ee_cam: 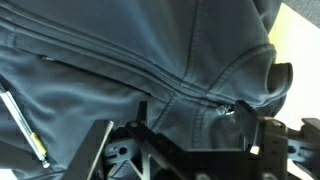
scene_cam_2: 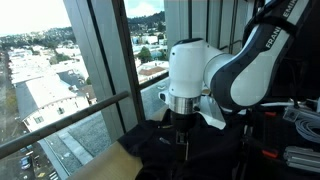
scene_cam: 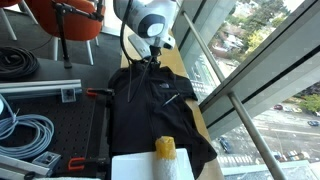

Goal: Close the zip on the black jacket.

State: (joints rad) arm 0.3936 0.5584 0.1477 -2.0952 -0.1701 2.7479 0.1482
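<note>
At the bottom edge of the wrist view the claw shows its two dark fingers, one in the lower left and one in the lower right. They stand wide apart with nothing clamped between them. The black jacket fills nearly the whole frame just beyond them. Whether the tips touch the cloth cannot be told. The zip runs as a stitched line from the upper left down towards the right, ending near a small shiny bit by a bunched fold. One thin pale strip lies on the fabric at the lower left.

In an exterior view, one yellow object stands on a white block at the bottom centre, touching the near edge of the jacket. Two red clamps sit on the dark board at the left. One bundle of pale cables lies at the lower left and one coil of black cables at the upper left.

The jacket is spread flat across the frame's centre, with the claw at its far end. The white arm rises above, and one orange chair stands behind.

In an exterior view the claw points down onto the jacket at the bottom centre, beside the tan tabletop.
</note>
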